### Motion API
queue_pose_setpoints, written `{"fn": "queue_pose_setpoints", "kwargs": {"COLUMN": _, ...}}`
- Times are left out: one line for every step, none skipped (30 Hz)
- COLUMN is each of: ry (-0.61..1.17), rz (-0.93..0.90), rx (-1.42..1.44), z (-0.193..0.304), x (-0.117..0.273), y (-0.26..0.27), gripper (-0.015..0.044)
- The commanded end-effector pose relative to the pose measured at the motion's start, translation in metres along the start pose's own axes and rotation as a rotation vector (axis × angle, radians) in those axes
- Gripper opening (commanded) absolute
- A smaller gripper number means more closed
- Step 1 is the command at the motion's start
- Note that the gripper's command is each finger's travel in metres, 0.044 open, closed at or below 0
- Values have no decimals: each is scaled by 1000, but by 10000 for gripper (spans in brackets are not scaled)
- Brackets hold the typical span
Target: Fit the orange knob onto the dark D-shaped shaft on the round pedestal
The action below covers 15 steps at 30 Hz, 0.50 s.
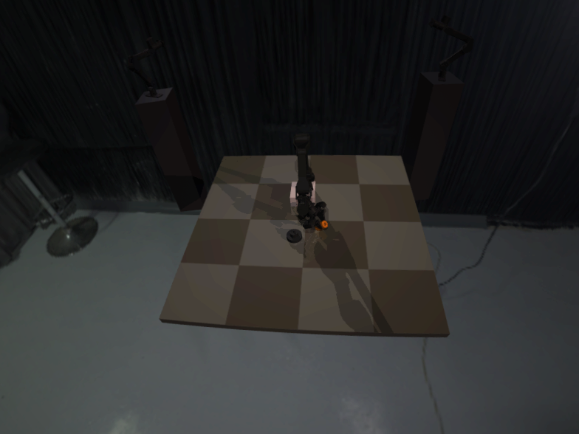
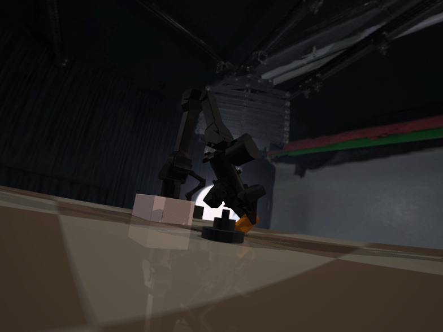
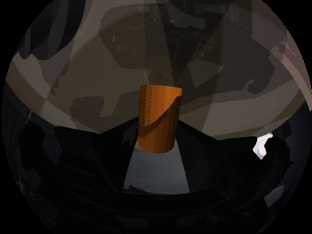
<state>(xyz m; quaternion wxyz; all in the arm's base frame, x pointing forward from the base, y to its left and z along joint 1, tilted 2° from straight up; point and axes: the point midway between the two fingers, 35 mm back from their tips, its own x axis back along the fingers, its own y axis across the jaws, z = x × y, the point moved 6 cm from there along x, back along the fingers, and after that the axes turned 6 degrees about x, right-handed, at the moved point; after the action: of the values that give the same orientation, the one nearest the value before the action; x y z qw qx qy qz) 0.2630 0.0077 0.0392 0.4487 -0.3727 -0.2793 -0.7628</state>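
Note:
The orange knob (image 1: 324,224) (image 2: 246,224) (image 3: 159,115) is between the two fingers of my gripper (image 2: 251,219) (image 3: 157,122), which is shut on it. The knob is tilted, with an open end facing up toward the top camera, and it is low over the table. The round dark pedestal (image 1: 294,235) (image 2: 222,235) stands left of the gripper in the top view, apart from the knob in that view. Its shaft (image 2: 225,213) is bare and upright. Part of the pedestal (image 3: 60,28) shows at the upper left of the wrist view. The shaft's flat side cannot be made out.
A pale pink block (image 1: 294,193) (image 2: 173,210) (image 3: 299,60) sits near the arm's base, behind the pedestal in the top view. The checkered table (image 1: 269,299) carries the arm's long shadows. Two dark pillars (image 1: 169,149) (image 1: 432,135) with small arms stand beyond the table.

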Motion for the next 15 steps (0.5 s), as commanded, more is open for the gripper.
{"fn": "queue_pose_setpoints", "kwargs": {"ry": 76, "rz": -9, "rx": 3, "z": -9, "x": 3, "y": -1, "gripper": 180}}
{"fn": "queue_pose_setpoints", "kwargs": {"ry": 93, "rz": -10, "rx": 3, "z": -11, "x": 3, "y": -2, "gripper": 180}}
{"fn": "queue_pose_setpoints", "kwargs": {"ry": 110, "rz": -12, "rx": 3, "z": -13, "x": 4, "y": -2, "gripper": 180}}
{"fn": "queue_pose_setpoints", "kwargs": {"ry": 127, "rz": -14, "rx": 3, "z": -15, "x": 4, "y": -2, "gripper": 180}}
{"fn": "queue_pose_setpoints", "kwargs": {"ry": 144, "rz": -16, "rx": 3, "z": -17, "x": 4, "y": -2, "gripper": 180}}
{"fn": "queue_pose_setpoints", "kwargs": {"ry": 161, "rz": -17, "rx": 3, "z": -19, "x": 5, "y": -2, "gripper": 180}}
{"fn": "queue_pose_setpoints", "kwargs": {"ry": 178, "rz": -19, "rx": 3, "z": -22, "x": 5, "y": -3, "gripper": 180}}
{"fn": "queue_pose_setpoints", "kwargs": {"ry": 195, "rz": -21, "rx": 3, "z": -24, "x": 5, "y": -3, "gripper": 180}}
{"fn": "queue_pose_setpoints", "kwargs": {"ry": 212, "rz": -22, "rx": 3, "z": -26, "x": 5, "y": -3, "gripper": 180}}
{"fn": "queue_pose_setpoints", "kwargs": {"ry": 230, "rz": -24, "rx": 3, "z": -28, "x": 5, "y": -3, "gripper": 180}}
{"fn": "queue_pose_setpoints", "kwargs": {"ry": 247, "rz": -26, "rx": 2, "z": -30, "x": 6, "y": -4, "gripper": 180}}
{"fn": "queue_pose_setpoints", "kwargs": {"ry": 264, "rz": -27, "rx": 2, "z": -32, "x": 6, "y": -4, "gripper": 180}}
{"fn": "queue_pose_setpoints", "kwargs": {"ry": 281, "rz": -29, "rx": 2, "z": -34, "x": 6, "y": -4, "gripper": 180}}
{"fn": "queue_pose_setpoints", "kwargs": {"ry": 298, "rz": -31, "rx": 2, "z": -36, "x": 6, "y": -4, "gripper": 180}}
{"fn": "queue_pose_setpoints", "kwargs": {"ry": 315, "rz": -33, "rx": 2, "z": -38, "x": 6, "y": -5, "gripper": 180}}
